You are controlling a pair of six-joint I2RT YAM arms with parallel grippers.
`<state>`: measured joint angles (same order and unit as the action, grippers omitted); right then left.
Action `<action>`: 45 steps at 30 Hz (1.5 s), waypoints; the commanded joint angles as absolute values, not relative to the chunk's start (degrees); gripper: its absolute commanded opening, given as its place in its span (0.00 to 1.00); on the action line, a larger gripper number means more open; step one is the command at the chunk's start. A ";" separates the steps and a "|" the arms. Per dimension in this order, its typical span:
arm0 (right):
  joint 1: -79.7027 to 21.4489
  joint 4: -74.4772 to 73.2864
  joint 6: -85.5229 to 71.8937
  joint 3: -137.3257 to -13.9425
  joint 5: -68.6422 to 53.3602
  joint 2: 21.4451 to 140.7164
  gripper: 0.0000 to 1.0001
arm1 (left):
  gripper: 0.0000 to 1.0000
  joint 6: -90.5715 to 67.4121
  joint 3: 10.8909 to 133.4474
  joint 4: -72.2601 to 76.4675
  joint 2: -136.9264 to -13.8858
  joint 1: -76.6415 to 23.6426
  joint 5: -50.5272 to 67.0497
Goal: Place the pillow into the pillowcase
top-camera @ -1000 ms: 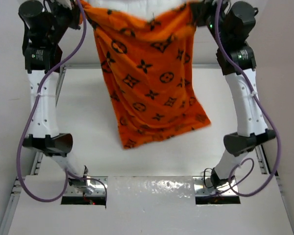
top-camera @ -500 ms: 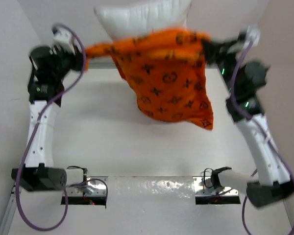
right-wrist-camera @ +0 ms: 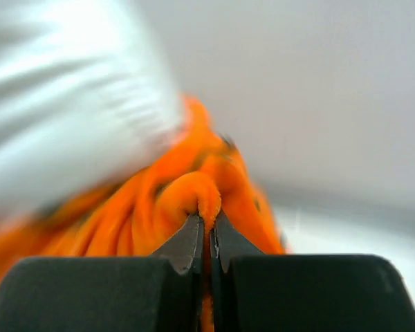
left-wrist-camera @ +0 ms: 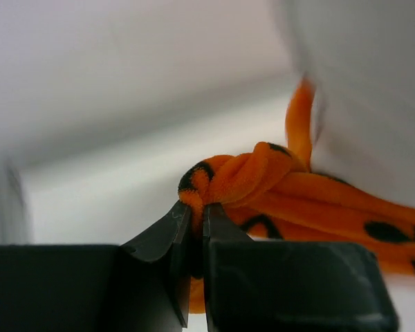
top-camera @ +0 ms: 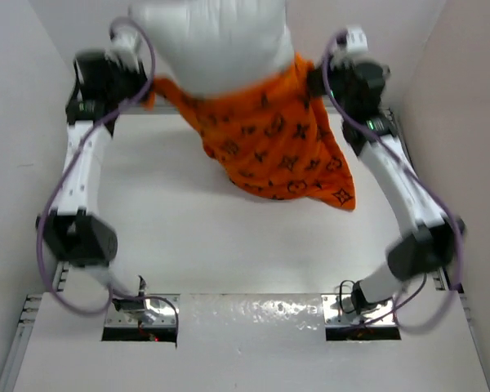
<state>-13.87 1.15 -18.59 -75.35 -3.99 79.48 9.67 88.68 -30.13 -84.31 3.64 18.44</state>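
Seen from above, the pillow (top-camera: 208, 45) bulges at twelve o'clock over the mouth of the pillowcase (top-camera: 278, 147), which trails toward five o'clock (barely started, I judge). At the left wrist, the left fingers (left-wrist-camera: 197, 214) clamp an orange hem. At the right wrist, the right fingers (right-wrist-camera: 207, 225) pinch the opposite hem.

Overhead; wrist close-ups; pillowcase (top-camera: 278, 155) shared

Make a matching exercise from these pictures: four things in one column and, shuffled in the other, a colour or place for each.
Things:
1. pillow
2. pillowcase
3. left hand
4. right hand

Colour or place:
A. orange with dark motifs
B. shut on the pillowcase's edge, left side of the top view
C. plain white
D. shut on the pillowcase's edge, right side of the top view

Pairs: 1-C, 2-A, 3-B, 4-D
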 commanded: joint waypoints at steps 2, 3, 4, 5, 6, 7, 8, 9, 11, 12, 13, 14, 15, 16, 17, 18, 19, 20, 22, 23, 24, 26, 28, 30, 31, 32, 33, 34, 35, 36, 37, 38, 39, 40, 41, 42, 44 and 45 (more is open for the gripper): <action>-11.95 16.28 -14.12 -159.09 -0.70 103.37 0.00 | 0.00 12.10 143.50 8.99 -96.42 7.03 15.04; -11.95 21.22 -13.98 -151.69 0.25 96.40 0.00 | 0.00 13.52 134.56 15.14 -89.80 6.94 16.68; -11.95 27.45 -14.06 -125.60 0.18 87.98 0.00 | 0.00 14.49 135.43 14.68 -86.52 7.03 18.09; -11.95 35.95 -15.11 -114.98 0.26 76.32 0.00 | 0.00 14.68 142.40 2.24 -88.83 7.47 16.54; -11.95 37.51 -15.20 -109.39 0.18 73.85 0.00 | 0.00 16.33 150.48 -5.29 -96.43 7.47 15.74; -11.95 34.05 -13.90 -110.47 0.26 73.13 0.00 | 0.00 17.48 162.74 -10.58 -99.03 7.47 14.69; -12.04 31.23 -13.45 -112.48 0.35 73.65 0.00 | 0.00 16.88 163.12 -9.24 -99.75 7.47 15.03; -11.95 29.20 -13.53 -116.33 0.26 75.83 0.00 | 0.00 16.09 160.08 -6.27 -96.10 7.38 15.64; -11.95 25.86 -12.92 -121.26 -1.04 78.47 0.00 | 0.00 14.86 146.20 5.55 -91.95 7.38 17.39; -12.04 24.01 -13.09 -123.29 -1.58 79.53 0.00 | 0.00 15.29 145.29 5.97 -91.50 7.38 17.75; -12.04 23.82 -13.27 -124.70 -1.93 80.50 0.00 | 0.00 14.77 148.07 3.28 -92.80 7.38 17.23; -12.04 23.99 -13.53 -124.54 -2.02 80.42 0.00 | 0.00 14.24 149.75 1.69 -93.86 7.38 16.79; -11.95 23.56 -13.88 -124.28 -2.11 80.33 0.00 | 0.00 13.63 150.64 0.54 -94.48 7.38 16.35; -11.95 23.21 -14.58 -123.49 -3.07 79.81 0.00 | 0.00 12.49 150.38 0.09 -94.74 7.30 15.83; -12.04 23.03 -15.11 -122.79 -3.51 79.46 0.00 | 0.00 12.22 149.60 0.09 -94.49 7.38 15.30; -11.95 23.29 -15.81 -120.26 -3.95 78.93 0.00 | 0.00 12.04 148.89 0.09 -94.13 7.38 15.29; -11.95 23.90 -17.21 -118.84 -4.48 77.97 0.00 | 0.00 11.69 147.32 0.26 -93.87 7.38 15.29; -12.04 24.25 -17.92 -117.70 -5.35 77.70 0.00 | 0.00 11.52 146.70 0.61 -93.78 7.38 15.29; -12.04 24.35 -20.11 -116.02 -5.89 77.78 0.00 | 0.00 10.73 146.34 0.70 -93.78 7.38 15.73; -11.95 24.35 -20.56 -115.75 -6.50 77.96 0.00 | 0.00 10.46 146.25 0.70 -93.95 7.21 15.82; -11.95 24.17 -21.00 -115.75 -6.59 78.22 0.00 | 0.00 10.37 146.25 0.53 -94.22 7.21 15.99; -12.04 23.91 -21.79 -116.01 -6.42 79.27 0.00 | 0.00 10.28 145.90 0.35 -94.48 7.21 15.91; -11.95 23.56 -22.32 -117.41 -6.42 80.33 0.00 | 0.00 10.46 144.85 0.44 -94.66 7.03 15.56; -11.95 22.50 -22.85 -119.61 -6.59 82.43 0.00 | 0.00 10.63 143.97 0.61 -94.83 7.03 15.29; -12.04 22.24 -22.94 -120.14 -6.59 83.75 0.00 | 0.00 10.81 143.70 0.62 -95.01 7.03 15.29; -11.95 22.06 -23.20 -120.84 -6.50 84.28 0.00 | 0.00 10.98 143.27 0.70 -95.10 7.03 15.03; -11.95 22.06 -23.55 -121.11 -6.50 84.81 0.00 | 0.00 11.51 142.04 1.05 -95.10 7.03 14.68; -11.95 21.97 -23.64 -121.46 -6.42 85.51 0.00 | 0.00 11.86 141.25 1.32 -95.10 6.86 14.33; -11.95 21.89 -23.90 -122.25 -6.42 86.74 0.00 | 0.00 12.21 139.94 1.58 -95.18 6.86 13.98; -11.95 21.88 -24.25 -122.60 -6.15 87.53 0.00 | 0.00 12.56 139.40 1.93 -95.27 6.68 13.54; -12.04 21.97 -24.26 -123.13 -6.15 88.24 0.00 | 0.00 12.74 139.05 2.02 -95.80 6.59 13.45; -11.95 22.06 -24.34 -124.44 -6.15 90.16 0.00 | 0.00 12.83 138.87 2.02 -96.15 6.50 13.36; -11.95 22.06 -24.35 -125.15 -6.07 91.13 0.00 | 0.00 13.01 138.87 2.02 -96.59 6.42 13.19; -12.04 22.06 -24.26 -125.77 -5.80 92.19 0.00 | 0.00 13.01 138.87 2.28 -97.03 5.98 12.66; -12.04 22.50 -24.08 -127.51 -5.28 94.72 0.00 | 0.00 13.01 138.87 2.55 -98.08 5.89 12.48; -11.95 23.11 -23.73 -129.88 -3.97 96.05 0.00 | 0.00 13.09 138.95 3.42 -99.22 5.28 11.78; -11.95 23.38 -22.94 -133.30 -2.12 99.04 0.00 | 0.00 13.45 140.26 4.30 -100.80 4.84 11.16; -11.95 23.47 -22.59 -135.33 -0.98 101.92 0.00 | 0.00 13.80 141.23 4.57 -101.77 4.14 10.64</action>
